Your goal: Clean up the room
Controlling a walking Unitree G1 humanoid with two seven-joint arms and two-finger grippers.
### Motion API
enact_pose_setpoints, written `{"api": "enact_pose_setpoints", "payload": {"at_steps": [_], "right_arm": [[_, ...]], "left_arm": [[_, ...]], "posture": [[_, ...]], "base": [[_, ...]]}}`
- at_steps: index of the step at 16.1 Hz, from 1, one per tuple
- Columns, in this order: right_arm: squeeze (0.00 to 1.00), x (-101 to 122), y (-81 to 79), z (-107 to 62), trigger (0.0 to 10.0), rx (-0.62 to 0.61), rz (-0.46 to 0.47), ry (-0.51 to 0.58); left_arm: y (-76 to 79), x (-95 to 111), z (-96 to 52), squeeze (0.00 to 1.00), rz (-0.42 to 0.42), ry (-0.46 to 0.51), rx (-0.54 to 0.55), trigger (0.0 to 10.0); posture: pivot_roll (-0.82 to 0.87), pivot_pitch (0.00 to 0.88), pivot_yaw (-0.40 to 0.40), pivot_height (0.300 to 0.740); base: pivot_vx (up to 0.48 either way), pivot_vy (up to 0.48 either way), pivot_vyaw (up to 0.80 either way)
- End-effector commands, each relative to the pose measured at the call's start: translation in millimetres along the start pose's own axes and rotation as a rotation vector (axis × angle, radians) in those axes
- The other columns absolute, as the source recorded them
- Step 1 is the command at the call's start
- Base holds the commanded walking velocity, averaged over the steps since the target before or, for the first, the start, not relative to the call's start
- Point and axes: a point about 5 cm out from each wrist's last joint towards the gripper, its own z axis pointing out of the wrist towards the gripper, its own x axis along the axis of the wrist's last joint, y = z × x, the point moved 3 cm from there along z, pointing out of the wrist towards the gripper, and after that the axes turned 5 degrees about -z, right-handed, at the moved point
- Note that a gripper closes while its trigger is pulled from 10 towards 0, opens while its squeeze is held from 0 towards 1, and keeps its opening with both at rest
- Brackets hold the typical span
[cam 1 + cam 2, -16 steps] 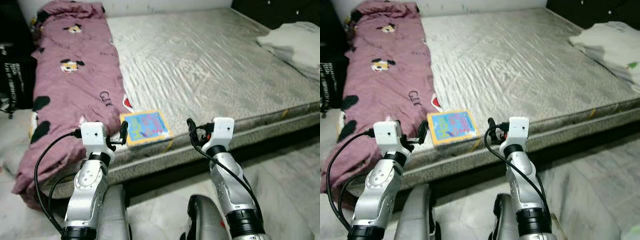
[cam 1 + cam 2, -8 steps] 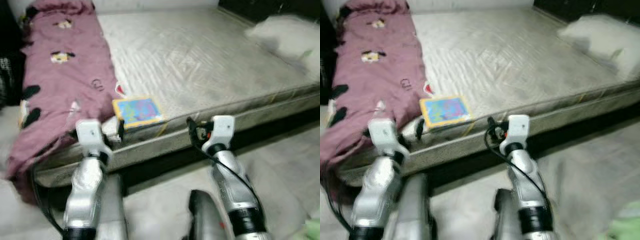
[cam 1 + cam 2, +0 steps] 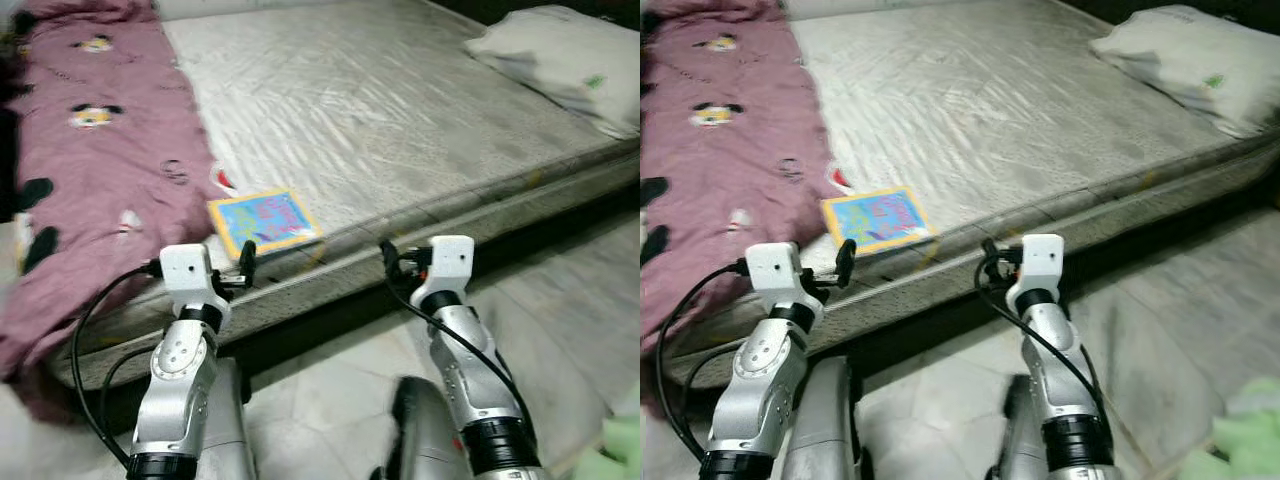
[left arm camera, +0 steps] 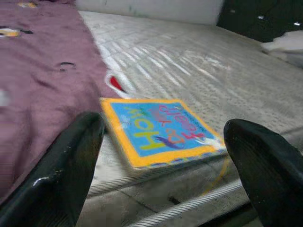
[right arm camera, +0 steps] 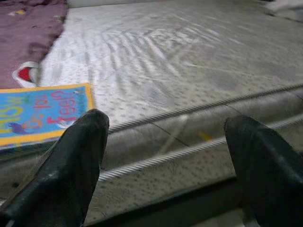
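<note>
A blue picture book with a yellow border [image 3: 265,221] lies flat on the grey mattress [image 3: 400,110] close to its near edge, beside a mauve cartoon-print blanket [image 3: 90,150]. My left gripper [image 3: 235,268] is held low just in front of the mattress edge, a little short of the book [image 4: 161,130], fingers wide open and empty. My right gripper [image 3: 392,262] hovers at the mattress edge to the right of the book [image 5: 42,113], also open and empty.
A pale pillow [image 3: 560,60] rests on the far right corner of the bed. The blanket drapes over the left side of the mattress down toward the floor. Pale tiled floor [image 3: 560,300] runs in front and to the right of the bed; something green [image 3: 625,445] sits at the lower right.
The camera has swung and shifted, so the bed now sits further left and the pillow is more in view. Both arms are now a little lower before the mattress edge.
</note>
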Motion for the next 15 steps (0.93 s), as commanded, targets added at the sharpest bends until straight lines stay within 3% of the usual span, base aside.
{"api": "enact_pose_setpoints", "payload": {"at_steps": [1, 11, 15], "right_arm": [[0.0, 3.0, -6.4, 2.7, 10.0, 0.021, 0.001, 0.007], [0.0, 2.9, -6.1, 4.6, 10.0, 0.022, 0.003, 0.006], [0.0, 3.1, -6.7, 4.5, 10.0, 0.025, 0.004, 0.008]], "left_arm": [[-3.3, 2.2, 0.9, 0.0, 0.006, 0.001, 0.006, 10.0], [-2.4, 1.0, 3.2, 0.0, 0.008, -0.007, 0.0, 10.0], [-2.3, 0.6, 3.3, 0.0, 0.008, -0.009, -0.001, 10.0]], "posture": [[0.05, 0.022, -0.02, 0.529], [0.04, 0.017, -0.019, 0.529], [0.04, 0.017, -0.019, 0.529]], "base": [[0.0, 0.0, 0.79], [0.0, 0.0, 0.0], [0.271, 0.0, 0.0]]}}
